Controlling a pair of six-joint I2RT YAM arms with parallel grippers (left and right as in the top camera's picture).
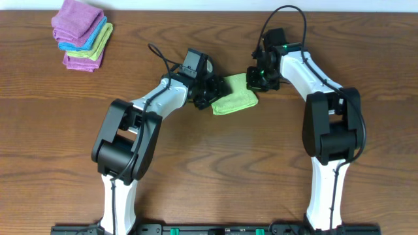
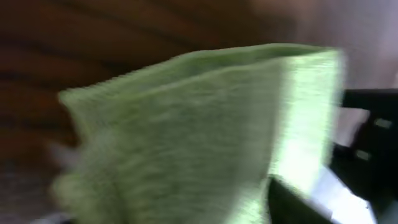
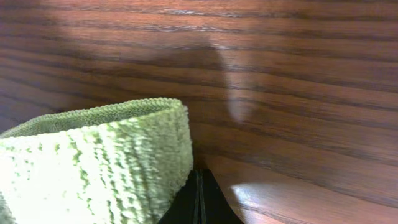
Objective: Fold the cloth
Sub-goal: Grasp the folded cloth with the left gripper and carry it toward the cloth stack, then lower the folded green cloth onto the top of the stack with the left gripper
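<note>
The cloth (image 1: pixel 235 98) lies on the desk (image 1: pixel 215 170) as a small, doubled lime-green pad, between the two grippers and touching both. In the overhead view the left gripper (image 1: pixel 209 98) is at the cloth's near-left edge, so the pad spreads away from its tips toward the other arm. The right gripper (image 1: pixel 253 79) is at the far-right corner of the pad, and the cloth runs from its tips back toward the left arm. In the left wrist view the picture is smeared. Green terry fills most of it, very close to the camera, with a paler folded edge standing upright on the right. One dark finger (image 2: pixel 292 202) shows low and to the right of that edge. The left gripper is partly open and closing, not yet clenched on the fabric. In the right wrist view the two black fingers (image 3: pixel 186 210) meet at the bottom of the frame with only a thin seam between them, so this gripper is clenched. A rounded fold of the cloth rises just to the left of the fingers and presses against them. Whether any fabric is caught in the seam cannot be told. Bare wood grain stretches ahead of and to the right of the tips. A stack of folded purple, blue and green cloths (image 1: pixel 81 36) sits well apart from both grippers, far out beyond the left arm at the desk's corner.
</note>
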